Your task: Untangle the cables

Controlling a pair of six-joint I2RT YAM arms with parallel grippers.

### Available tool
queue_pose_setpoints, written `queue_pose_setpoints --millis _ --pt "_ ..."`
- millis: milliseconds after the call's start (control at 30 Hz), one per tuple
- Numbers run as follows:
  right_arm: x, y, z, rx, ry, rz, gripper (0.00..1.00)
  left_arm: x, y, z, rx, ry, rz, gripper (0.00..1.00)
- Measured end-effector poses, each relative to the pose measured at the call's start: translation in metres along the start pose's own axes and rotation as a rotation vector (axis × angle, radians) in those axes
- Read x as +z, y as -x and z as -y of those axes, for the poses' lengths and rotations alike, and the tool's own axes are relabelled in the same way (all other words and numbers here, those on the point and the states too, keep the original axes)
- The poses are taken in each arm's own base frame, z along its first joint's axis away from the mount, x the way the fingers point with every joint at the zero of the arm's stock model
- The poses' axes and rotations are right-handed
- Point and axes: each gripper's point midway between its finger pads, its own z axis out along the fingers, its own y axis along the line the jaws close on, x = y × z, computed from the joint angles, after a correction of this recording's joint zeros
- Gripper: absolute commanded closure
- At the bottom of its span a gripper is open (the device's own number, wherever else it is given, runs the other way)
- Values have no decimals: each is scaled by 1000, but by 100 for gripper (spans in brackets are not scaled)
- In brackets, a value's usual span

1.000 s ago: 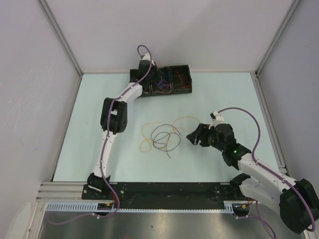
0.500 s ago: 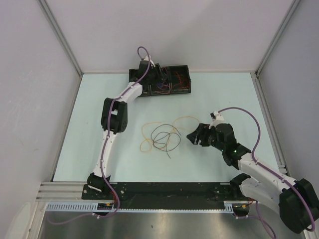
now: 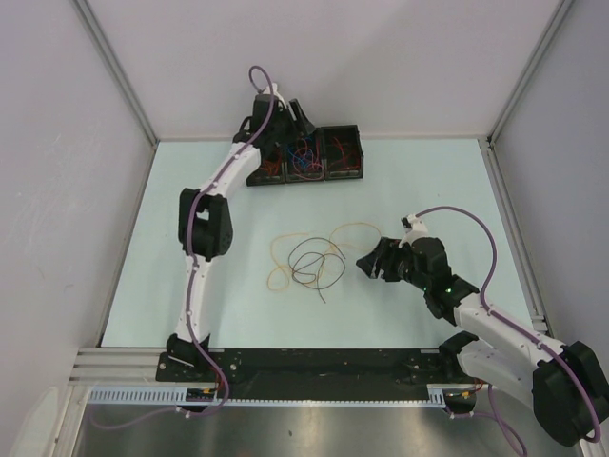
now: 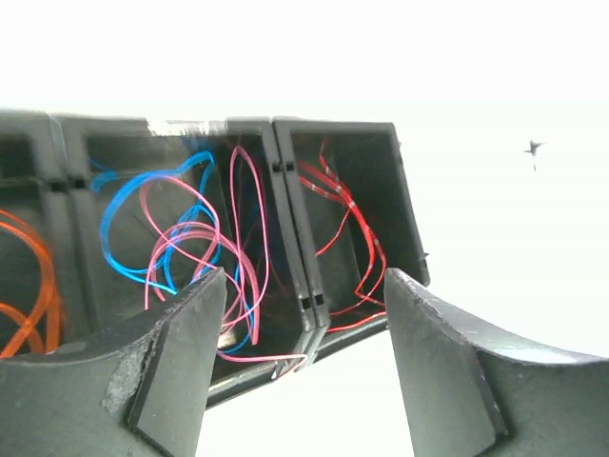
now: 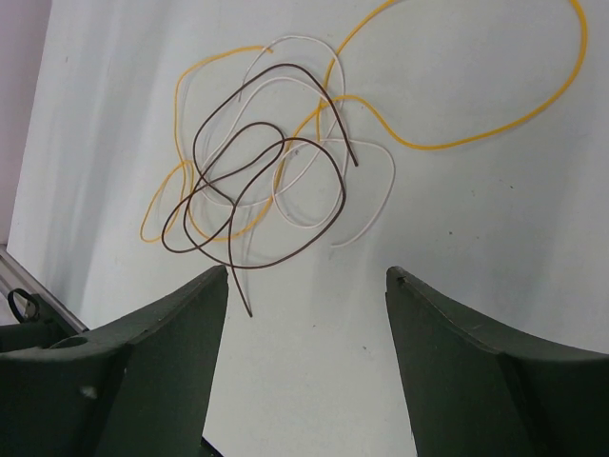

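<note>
**A:** What changed just now?

**B:** The left end effector (image 3: 288,112) has lifted up and back from the black three-compartment plastic tray (image 3: 363,152) at the far edge of the pale green bench (image 3: 181,200). A second ago it was low over the tray. Its fingers are spread with nothing between them. I'd judge one drop-off finished, so the arm is free for the next cable.

**A:** And the right side?

**B:** The right end effector (image 5: 306,271) hasn't moved. It hovers just beside the tangle at mid-bench, jaws wide apart and empty.

**A:** How many cables are left in the tangle?

**B:** Three: a thin yellow wire (image 5: 495,133) in a wide loop, a thin dark brown wire (image 5: 285,262) and a thin white wire (image 5: 390,186), all crossing one another.

**A:** And in the tray?

**B:** The left wrist view shows four colours. Orange wire (image 4: 29,243) lies in the left compartment, blue wire (image 4: 114,205) and pink wire (image 4: 252,219) share the middle one, and red wire (image 4: 352,205) is in the right. I can't tell how many strands there are of each colour.
</note>
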Motion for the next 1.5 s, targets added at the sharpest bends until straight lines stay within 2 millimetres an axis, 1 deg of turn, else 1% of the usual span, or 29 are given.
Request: queue_pose_setpoints --millis 67,133,200,233,300,433,567,700,767,867,900,933,1000,1033,1100,1133,1233,1333,1500 --pt "0 0 0 1 1 -1 28 -12 16 6 20 9 31 32" --pt "0 0 0 1 3 -1 28 -24 29 9 39 34 62 33" --pt "-1 0 0 2 4 0 28 -32 38 6 59 68 88 34" --pt "-1 1 0 3 3 1 28 -35 40 2 73 97 98 35" --pt "-1 1 1 3 4 3 28 -36 41 -7 88 141 106 36" --pt "-1 0 1 4 5 2 28 -35 27 -37 119 260 76 36" --pt "-1 1 2 8 8 7 28 -30 13 -59 145 339 49 35" --pt "-1 2 1 13 10 11 28 -21 -10 -83 168 409 0 35" --pt "-1 2 1 14 13 11 28 -17 -21 -94 176 439 -26 42" --pt "-1 2 1 18 16 9 28 -13 -34 -105 187 461 -58 50" --pt "-1 2 1 18 16 9 28 -12 -37 -106 188 463 -63 52" --pt "-1 2 0 19 17 8 28 -11 -38 -106 191 461 -64 58" --pt "-1 2 0 22 18 7 28 -10 -40 -105 192 459 -68 65" --pt "-1 2 1 23 18 7 28 -9 -41 -104 196 456 -68 71" --pt "-1 2 1 24 18 8 28 -8 -43 -102 208 454 -71 78" --pt "-1 2 1 25 17 8 28 -8 -43 -102 219 459 -70 83" --pt "-1 2 1 26 17 8 28 -9 -43 -101 239 467 -68 91" --pt "-1 3 1 27 17 9 28 -9 -44 -101 243 473 -66 94" --pt "-1 3 1 29 17 10 28 -13 -47 -102 242 473 -50 96"
